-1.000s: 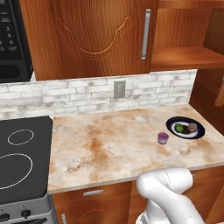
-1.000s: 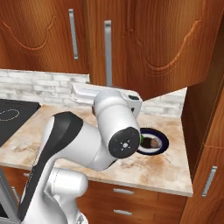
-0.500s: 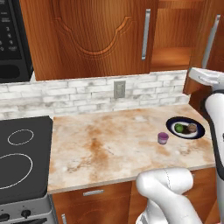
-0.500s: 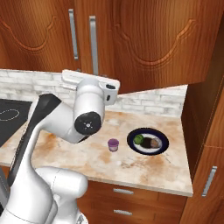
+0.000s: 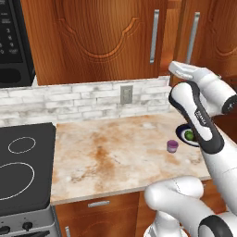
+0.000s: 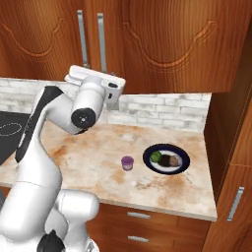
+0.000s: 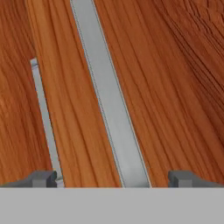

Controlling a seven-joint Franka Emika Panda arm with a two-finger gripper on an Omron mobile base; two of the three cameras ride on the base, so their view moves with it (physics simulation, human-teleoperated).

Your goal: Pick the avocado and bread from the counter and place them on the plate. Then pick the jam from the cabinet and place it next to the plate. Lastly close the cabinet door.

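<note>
Two dark finger tips of the gripper point(image 7: 113, 178) spread wide, straddling a flat brushed-metal bar handle point(image 7: 109, 100) on the grained reddish-brown wooden cabinet point(image 7: 170, 78) door.

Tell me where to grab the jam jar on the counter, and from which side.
Grip the jam jar across its round sides just under the lid, coming straight down from above. It stands upright and apart from the plate, so the open hand likely clears both.
</note>
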